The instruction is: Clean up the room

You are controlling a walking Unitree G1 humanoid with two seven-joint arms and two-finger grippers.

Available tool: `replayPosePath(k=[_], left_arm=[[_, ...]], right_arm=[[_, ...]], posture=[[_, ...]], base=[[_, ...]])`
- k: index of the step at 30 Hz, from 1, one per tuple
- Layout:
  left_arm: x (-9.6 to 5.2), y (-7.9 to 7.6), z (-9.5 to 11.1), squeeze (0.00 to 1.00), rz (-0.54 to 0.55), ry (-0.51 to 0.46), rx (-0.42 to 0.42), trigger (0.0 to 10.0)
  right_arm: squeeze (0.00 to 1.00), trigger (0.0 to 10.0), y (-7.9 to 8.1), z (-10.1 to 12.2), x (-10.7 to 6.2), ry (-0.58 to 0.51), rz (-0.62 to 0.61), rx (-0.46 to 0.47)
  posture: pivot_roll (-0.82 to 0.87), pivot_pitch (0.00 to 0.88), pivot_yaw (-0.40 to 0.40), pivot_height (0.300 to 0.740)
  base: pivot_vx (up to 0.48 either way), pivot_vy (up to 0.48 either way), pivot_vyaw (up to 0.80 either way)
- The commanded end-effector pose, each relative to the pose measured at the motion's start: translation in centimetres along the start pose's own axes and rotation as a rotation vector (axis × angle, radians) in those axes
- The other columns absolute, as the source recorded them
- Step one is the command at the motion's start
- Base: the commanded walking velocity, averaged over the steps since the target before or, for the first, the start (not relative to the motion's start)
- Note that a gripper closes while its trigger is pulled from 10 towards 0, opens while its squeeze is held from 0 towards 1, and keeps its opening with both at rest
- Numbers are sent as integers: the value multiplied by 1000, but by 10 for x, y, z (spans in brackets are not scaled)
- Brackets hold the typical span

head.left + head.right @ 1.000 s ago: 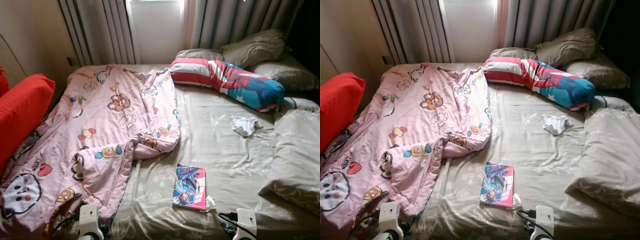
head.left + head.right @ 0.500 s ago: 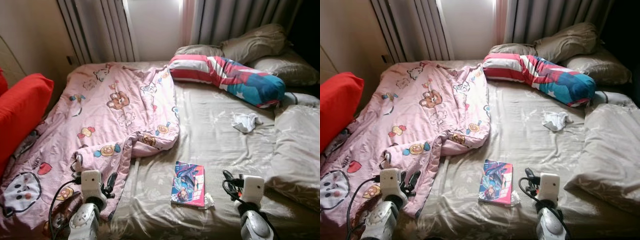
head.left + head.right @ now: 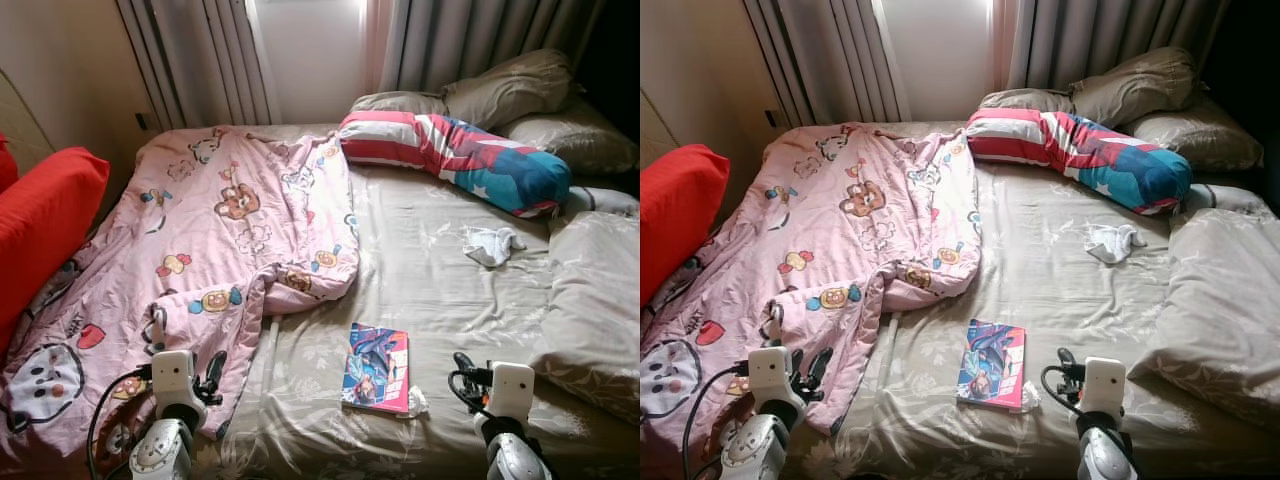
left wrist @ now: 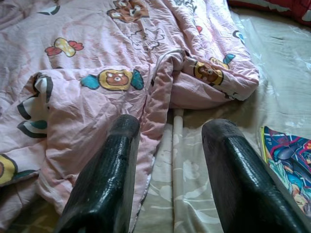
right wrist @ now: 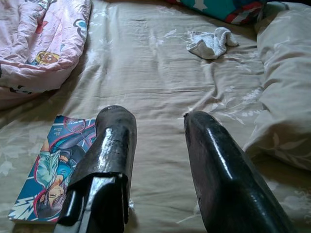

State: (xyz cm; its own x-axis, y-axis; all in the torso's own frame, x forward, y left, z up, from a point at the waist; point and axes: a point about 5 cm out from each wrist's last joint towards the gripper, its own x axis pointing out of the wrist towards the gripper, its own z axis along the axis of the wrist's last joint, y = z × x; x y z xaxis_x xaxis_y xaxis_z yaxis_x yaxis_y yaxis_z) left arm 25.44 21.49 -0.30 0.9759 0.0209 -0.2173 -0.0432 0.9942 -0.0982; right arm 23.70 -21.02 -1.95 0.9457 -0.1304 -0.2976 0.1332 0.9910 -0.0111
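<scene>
Nearest the camera, the left pincer [image 4: 167, 145] is held well above the near edge of the pink cartoon quilt [image 3: 200, 250], its two black fingers [image 4: 104, 179] spread apart with nothing between them; the quilt's folded hem lies below them. The right pincer [image 5: 158, 145] is likewise released, fingers parted and empty, poised above the bare beige sheet of the bed [image 3: 450, 290] near its foot. Between the two arms, closer to the right one, a comic book [image 3: 378, 368] with a blue and pink cover lies flat on the sheet, with a small scrap of white paper [image 3: 419, 403] touching its near right corner.

Further up, the quilt covers the left half of the bed in rumpled folds, one corner bunched toward the middle. A red cushion [image 3: 45, 225] sits at the left edge beside it. On the right side a large beige pillow [image 3: 590, 300] rests along the bed's edge, and a crumpled white cloth [image 3: 490, 245] lies on the sheet near it, well apart from the book.

At the head of the bed a long bolster [image 3: 460, 160] in red, white and blue lies aslant, with more beige pillows [image 3: 510, 90] behind it. Grey curtains [image 3: 200, 55] and a bright window [image 3: 305, 50] close the far wall.
</scene>
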Motion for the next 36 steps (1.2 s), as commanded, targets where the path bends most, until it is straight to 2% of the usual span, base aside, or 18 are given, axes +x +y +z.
replayPosePath(k=[1,9,17,36], left_arm=[[0,-2,0,0,-13,4,0,10000],[1,1,0,0,-18,21,8,10000],[0,2,-2,0,-25,35,9,10000],[0,0,-6,0,-38,74,3,10000]], right_arm=[[0,10000,0,0,0,5,-2,0],[0,10000,-8,-1,-2,5,-31,8],[0,10000,-11,-5,-6,16,-37,9],[0,10000,-8,-12,-6,64,-16,39]], posture=[[-100,0,25,705],[-105,2,32,652],[-105,0,31,652],[-96,0,27,652]], base=[[0,0,0],[0,0,0],[0,0,0],[0,0,0]])
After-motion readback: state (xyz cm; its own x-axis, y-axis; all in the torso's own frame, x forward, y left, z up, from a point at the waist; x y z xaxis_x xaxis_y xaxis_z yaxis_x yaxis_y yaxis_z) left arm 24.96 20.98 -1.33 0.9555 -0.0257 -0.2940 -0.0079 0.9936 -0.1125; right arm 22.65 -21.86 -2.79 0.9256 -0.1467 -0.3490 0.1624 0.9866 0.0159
